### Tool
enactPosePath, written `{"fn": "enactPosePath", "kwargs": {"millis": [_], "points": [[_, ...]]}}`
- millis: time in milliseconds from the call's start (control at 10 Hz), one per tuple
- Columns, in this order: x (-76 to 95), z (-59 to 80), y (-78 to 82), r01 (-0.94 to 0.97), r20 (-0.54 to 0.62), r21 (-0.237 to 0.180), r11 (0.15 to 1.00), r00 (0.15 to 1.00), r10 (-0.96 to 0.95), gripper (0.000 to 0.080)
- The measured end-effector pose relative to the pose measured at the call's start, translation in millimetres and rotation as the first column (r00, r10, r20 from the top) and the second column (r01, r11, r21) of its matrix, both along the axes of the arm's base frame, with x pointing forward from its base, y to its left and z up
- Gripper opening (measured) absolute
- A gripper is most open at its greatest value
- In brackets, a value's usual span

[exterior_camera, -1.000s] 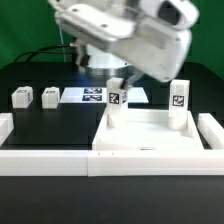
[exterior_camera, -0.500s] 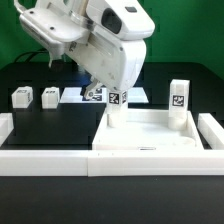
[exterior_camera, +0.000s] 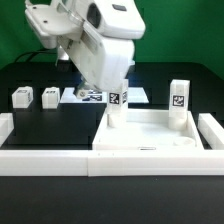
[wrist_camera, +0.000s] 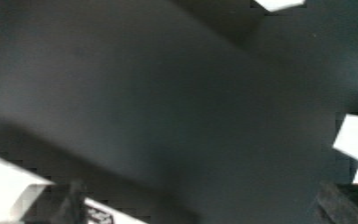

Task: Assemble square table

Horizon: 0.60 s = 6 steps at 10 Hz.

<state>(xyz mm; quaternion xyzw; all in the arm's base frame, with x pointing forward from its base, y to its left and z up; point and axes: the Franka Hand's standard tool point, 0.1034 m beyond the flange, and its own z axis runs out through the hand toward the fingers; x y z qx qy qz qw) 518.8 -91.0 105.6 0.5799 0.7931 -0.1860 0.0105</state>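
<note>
Exterior view: the slab (exterior_camera: 150, 132) lies against the border wall (exterior_camera: 50, 158), probably for bracing, with two standing legs (exterior_camera: 116, 105) in its sockets and two spare legs (exterior_camera: 22, 97) on the desk (exterior_camera: 50, 125). Wrist view: blurred dark desk with white pieces at the edges, and I can tell that the fingers are open.

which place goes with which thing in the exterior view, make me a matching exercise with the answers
Things:
1 leftmost loose leg
2 slab
3 marker board
4 border wall

Places:
A along the near edge
B partly behind the arm
C far at the exterior view's left
D exterior view's right, inside the wall

Pairs: 1-C, 2-D, 3-B, 4-A
</note>
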Motion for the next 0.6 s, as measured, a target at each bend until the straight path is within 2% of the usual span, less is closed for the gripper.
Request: {"fn": "enactPosePath", "kwargs": {"millis": [200, 300, 600], "points": [[-41.6, -2.8, 0.9, 0.267, 0.082, -0.040, 0.963, 0.961, -0.263, 0.0649], [-55.1, -9.1, 2.2, 0.415, 0.098, -0.088, 0.906, 0.908, -0.406, 0.0649], [-51.5, -10.2, 6.0, 0.539, 0.152, -0.087, 0.838, 0.838, -0.524, 0.0649]]}}
